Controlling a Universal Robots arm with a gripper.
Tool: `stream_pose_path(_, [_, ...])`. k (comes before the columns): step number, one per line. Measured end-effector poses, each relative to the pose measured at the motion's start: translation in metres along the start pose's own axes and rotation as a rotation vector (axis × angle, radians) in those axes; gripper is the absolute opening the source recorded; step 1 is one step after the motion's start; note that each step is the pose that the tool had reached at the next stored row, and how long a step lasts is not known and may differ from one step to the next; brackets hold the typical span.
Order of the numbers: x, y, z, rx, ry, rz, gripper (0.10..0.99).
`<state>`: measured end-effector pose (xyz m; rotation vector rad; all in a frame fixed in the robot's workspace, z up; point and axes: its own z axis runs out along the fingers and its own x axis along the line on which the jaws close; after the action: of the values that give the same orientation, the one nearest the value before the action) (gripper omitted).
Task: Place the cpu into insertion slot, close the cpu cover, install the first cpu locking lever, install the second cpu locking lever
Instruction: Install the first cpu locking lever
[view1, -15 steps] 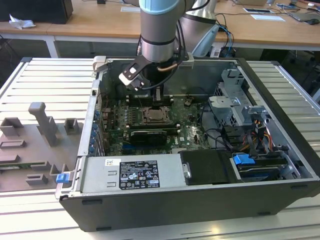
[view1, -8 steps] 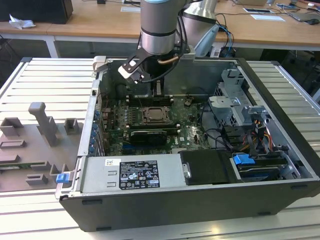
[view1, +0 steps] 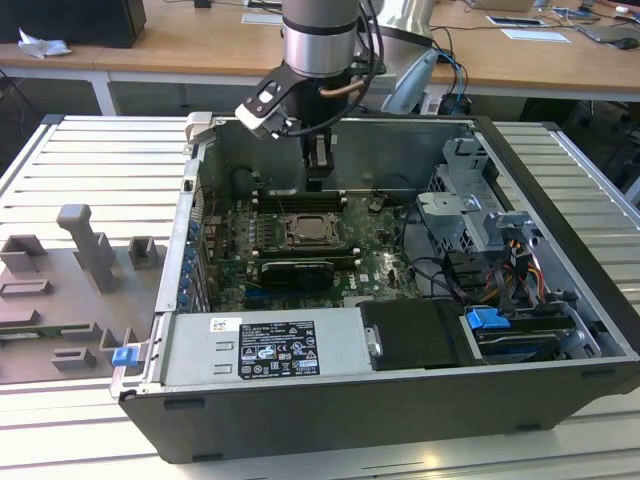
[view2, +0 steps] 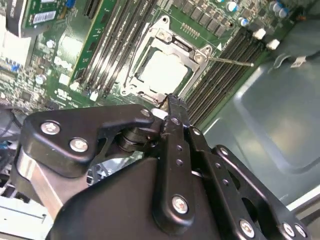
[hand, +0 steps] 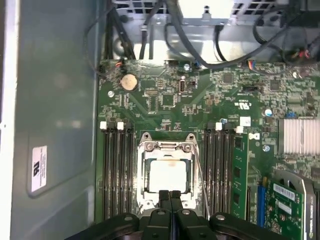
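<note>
Claw: my black, bolted metal claw (hand: 170, 195) is pressed together, its two tips meeting with nothing pinched between them; it hangs low inside the open grey steel computer case (view1: 560, 230).
Chip: one cpu (hand: 167, 175), a flat square with a smooth, pale silvery-beige metal top, lies just beyond my tips, seated in the insertion slot (view1: 308, 232), the small dark square socket in the green circuit board (hand: 150, 95).
Frame: one cpu cover (hand: 166, 148), a thin silvery metal frame with a cut-out middle, lies flat around the chip's edges.
Lever: one thin wire locking lever (view2: 230, 61) juts out from a corner of the socket, close beside my tips.
Slots: two banks of long, narrow black memory slots (hand: 117, 170) flank the socket, one on each side of me.
Room: the matte grey case wall (hand: 55, 125) rises past one bank; black cables (hand: 200, 45) loop well beyond the socket.
</note>
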<state>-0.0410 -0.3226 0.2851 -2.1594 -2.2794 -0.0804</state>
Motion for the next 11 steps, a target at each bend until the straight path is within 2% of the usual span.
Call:
stream_pose_path(2, [0.0000,0.0000,0.0000,0.002,0.0019,-0.053,0.106])
stream_pose_path(6, [0.0000,0.0001,0.0001,0.003,0.0034,-0.090,0.106])
stream_pose_path(11, [0.0000,0.0000,0.0001,0.007,0.0071,-0.192,0.106])
